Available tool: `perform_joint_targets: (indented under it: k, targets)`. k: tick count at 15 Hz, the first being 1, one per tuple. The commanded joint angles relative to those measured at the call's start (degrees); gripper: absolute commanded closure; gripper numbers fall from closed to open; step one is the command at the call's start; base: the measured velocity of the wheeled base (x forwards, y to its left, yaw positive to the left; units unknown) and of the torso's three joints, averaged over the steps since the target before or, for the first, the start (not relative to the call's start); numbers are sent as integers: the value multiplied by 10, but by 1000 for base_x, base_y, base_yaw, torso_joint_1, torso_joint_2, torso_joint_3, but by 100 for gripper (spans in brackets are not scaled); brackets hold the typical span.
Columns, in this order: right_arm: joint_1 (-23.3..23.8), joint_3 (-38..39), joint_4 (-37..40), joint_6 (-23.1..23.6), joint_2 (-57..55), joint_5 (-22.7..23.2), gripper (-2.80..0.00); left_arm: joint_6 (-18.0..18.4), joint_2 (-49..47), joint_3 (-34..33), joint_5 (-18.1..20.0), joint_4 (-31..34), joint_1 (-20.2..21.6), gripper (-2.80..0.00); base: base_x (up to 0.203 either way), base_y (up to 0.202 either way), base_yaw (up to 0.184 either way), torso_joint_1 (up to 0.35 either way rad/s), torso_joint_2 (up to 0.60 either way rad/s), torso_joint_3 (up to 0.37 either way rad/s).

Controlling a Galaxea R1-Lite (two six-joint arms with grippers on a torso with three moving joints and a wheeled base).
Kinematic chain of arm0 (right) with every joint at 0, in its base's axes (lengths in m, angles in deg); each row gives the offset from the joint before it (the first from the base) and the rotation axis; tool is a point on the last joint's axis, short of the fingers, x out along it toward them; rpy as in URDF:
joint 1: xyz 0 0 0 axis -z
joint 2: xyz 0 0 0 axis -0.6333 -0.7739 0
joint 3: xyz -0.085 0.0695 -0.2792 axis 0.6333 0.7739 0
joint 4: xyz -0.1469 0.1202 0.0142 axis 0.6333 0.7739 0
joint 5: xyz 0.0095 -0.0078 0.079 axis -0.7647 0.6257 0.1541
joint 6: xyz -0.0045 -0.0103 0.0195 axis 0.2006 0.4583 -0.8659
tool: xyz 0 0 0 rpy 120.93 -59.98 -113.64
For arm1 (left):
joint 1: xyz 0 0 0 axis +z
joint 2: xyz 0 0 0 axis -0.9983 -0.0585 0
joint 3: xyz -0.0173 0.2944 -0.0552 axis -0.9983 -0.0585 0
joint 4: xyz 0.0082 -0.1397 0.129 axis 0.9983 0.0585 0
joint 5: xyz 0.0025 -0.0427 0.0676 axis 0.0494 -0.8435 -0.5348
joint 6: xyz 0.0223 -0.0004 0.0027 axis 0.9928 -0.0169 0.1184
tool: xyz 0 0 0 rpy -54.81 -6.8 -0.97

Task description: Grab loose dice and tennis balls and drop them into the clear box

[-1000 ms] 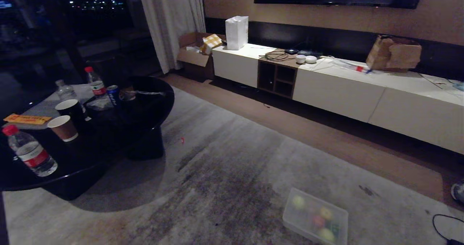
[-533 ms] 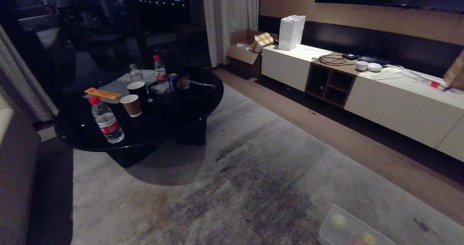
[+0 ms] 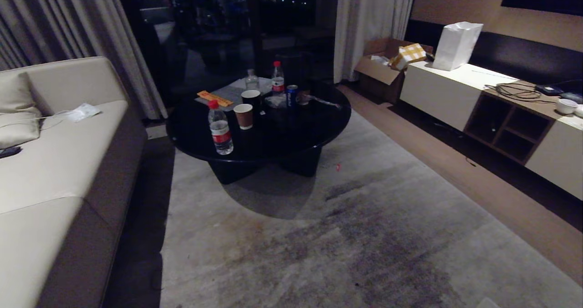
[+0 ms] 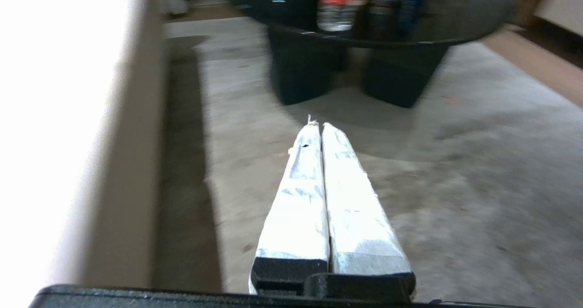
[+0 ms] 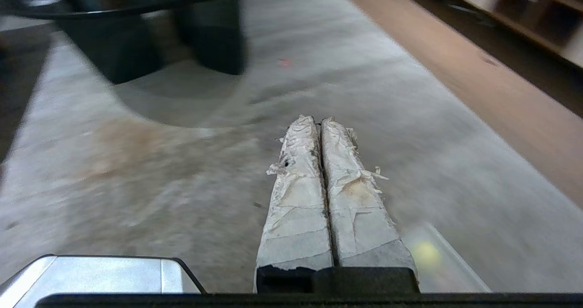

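The clear box (image 5: pixel 451 269) shows in the right wrist view just beside and below my right gripper (image 5: pixel 319 119), on the grey carpet. A blurred yellow-green tennis ball (image 5: pixel 426 253) lies inside it. In the head view only a pale corner of the clear box (image 3: pixel 486 303) shows at the bottom right edge. The dice are out of view. The right gripper is shut with nothing between its taped fingers. My left gripper (image 4: pixel 317 125) is also shut and empty, hanging low over the carpet and pointing toward the black table. Neither arm shows in the head view.
A round black coffee table (image 3: pixel 291 139) with water bottles, paper cups and a can stands ahead. A beige sofa (image 3: pixel 54 162) fills the left side. A low white console (image 3: pixel 455 89) and a cardboard box (image 3: pixel 378 66) line the right wall. Grey carpet (image 3: pixel 341 235) lies between.
The whole head view has swung left, so the camera turned. The sofa has come into view and the clear box has slid off the lower right. The arms have kept still.
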Motion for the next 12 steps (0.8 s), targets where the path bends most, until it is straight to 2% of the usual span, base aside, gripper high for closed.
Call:
perform_joint_targets:
  k: [1, 8, 12]
  targets:
    - [0, 0, 0, 0, -1, 0, 0, 0, -1, -1, 0, 0, 0, 0, -5, -8, 164, 2, 2, 5]
    - [0, 1, 0, -1, -1, 1, 0, 0, -1, -1, 0, 0, 0, 0, 0, -7, 160, 4, 2, 2]
    - [0, 0, 0, -1, -1, 1, 0, 0, -1, -1, 0, 0, 0, 0, 1, -1, 25, 1, 0, 1]
